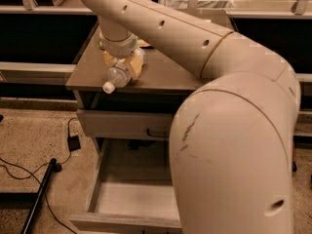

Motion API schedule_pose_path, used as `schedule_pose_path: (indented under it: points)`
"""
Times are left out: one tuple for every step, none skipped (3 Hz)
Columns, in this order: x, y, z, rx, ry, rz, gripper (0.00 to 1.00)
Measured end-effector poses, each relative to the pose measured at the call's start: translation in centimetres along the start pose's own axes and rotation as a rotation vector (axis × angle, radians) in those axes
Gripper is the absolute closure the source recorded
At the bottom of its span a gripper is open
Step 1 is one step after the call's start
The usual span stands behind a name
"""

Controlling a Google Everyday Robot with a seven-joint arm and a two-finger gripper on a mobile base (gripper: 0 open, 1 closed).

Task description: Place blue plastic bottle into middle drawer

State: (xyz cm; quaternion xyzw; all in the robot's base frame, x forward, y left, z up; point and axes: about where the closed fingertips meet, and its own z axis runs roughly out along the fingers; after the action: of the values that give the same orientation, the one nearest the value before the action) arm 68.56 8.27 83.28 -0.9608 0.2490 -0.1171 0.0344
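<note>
The blue plastic bottle lies on its side on the cabinet top near the front left edge, its white cap pointing to the front left. My gripper is down on it, with a yellowish finger on either side of the bottle's rear half, still apart. The bottle rests on the top. The middle drawer is pulled out wide below, its pale floor bare. My arm hides the drawer's right part.
A closed grey drawer front with a dark handle sits between the top and the open drawer. A black cable with a plug and a dark pole lie on the speckled floor at the left. My arm's large elbow fills the right side.
</note>
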Motion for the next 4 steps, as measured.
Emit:
schedule_pose_path:
  points:
    - [-0.7,0.3,0.5,-0.009,-0.030,-0.004,0.69]
    - [-2.5,2.9,-2.4,0.067,-0.109,0.107,0.92]
    - [-4.5,8.8,-6.6,0.162,-0.207,0.312,1.00]
    - [-5.7,16.0,-6.4,0.175,-0.285,0.488,1.00]
